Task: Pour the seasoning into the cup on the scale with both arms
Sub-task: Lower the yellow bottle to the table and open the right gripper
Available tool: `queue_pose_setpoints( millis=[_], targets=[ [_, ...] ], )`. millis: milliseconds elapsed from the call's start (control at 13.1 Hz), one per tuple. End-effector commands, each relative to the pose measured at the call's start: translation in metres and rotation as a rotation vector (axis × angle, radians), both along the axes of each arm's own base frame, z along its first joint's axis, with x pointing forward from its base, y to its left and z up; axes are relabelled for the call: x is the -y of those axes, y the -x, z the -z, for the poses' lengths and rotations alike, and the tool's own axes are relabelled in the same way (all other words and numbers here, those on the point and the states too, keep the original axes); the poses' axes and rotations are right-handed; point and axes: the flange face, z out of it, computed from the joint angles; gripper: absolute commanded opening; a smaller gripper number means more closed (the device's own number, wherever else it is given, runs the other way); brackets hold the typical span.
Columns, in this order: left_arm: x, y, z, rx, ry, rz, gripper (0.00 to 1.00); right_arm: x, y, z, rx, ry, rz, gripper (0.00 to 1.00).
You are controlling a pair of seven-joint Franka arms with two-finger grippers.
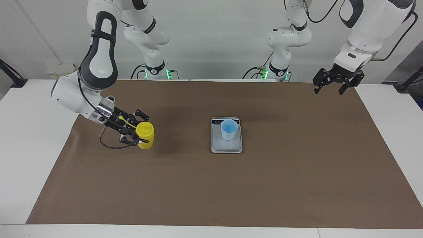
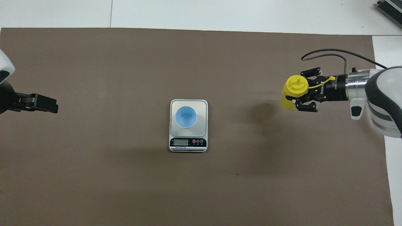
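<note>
Right gripper (image 1: 138, 132) clasps the upright seasoning bottle (image 1: 145, 135) near the right arm's edge. Cup (image 1: 229, 129) stands on the scale (image 1: 226, 147) at mid-table. Left gripper (image 1: 333, 84), fingers spread, waits over the left arm's edge.

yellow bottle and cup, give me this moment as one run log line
right gripper: shut on seasoning bottle | left gripper: waits, open | cup: upright on scale | pour: over
</note>
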Motion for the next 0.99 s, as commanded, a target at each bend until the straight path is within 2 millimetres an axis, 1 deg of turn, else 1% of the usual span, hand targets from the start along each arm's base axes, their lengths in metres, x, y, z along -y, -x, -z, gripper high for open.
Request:
queue_pose_setpoints(
  millis=[0, 152, 304, 457, 685, 761, 837, 913],
  targets=[
    [-0.002, 0.006, -0.002, 0.005, -0.006, 0.005, 1.0, 0.015, 0.019, 0.007, 0.071, -0.028, -0.035, 0.0],
    [-0.002, 0.006, -0.002, 0.005, -0.006, 0.005, 1.0, 0.03, 0.025, 0.021, 0.08, -0.026, -0.041, 0.0],
    [-0.003, 0.006, -0.002, 0.005, -0.006, 0.004, 1.0, 0.037, 0.027, 0.028, 0.093, -0.028, -0.05, 0.0],
    [-0.003, 0.006, -0.002, 0.005, -0.006, 0.004, 1.0, 0.036, 0.035, 0.038, 0.098, -0.04, -0.056, 0.0],
    [-0.002, 0.006, -0.002, 0.005, -0.006, 0.005, 1.0, 0.033, 0.041, 0.042, 0.106, -0.043, -0.08, 0.0],
    [-0.002, 0.006, -0.002, 0.005, -0.006, 0.005, 1.0, 0.034, 0.045, 0.046, 0.123, -0.035, -0.094, 0.3],
    [-0.002, 0.006, -0.002, 0.005, -0.006, 0.005, 1.0, 0.033, 0.047, 0.048, 0.14, -0.029, -0.112, 0.76],
    [-0.003, 0.006, -0.002, 0.005, -0.006, 0.004, 1.0, 0.032, 0.048, 0.049, 0.147, -0.024, -0.115, 0.9]
  ],
)
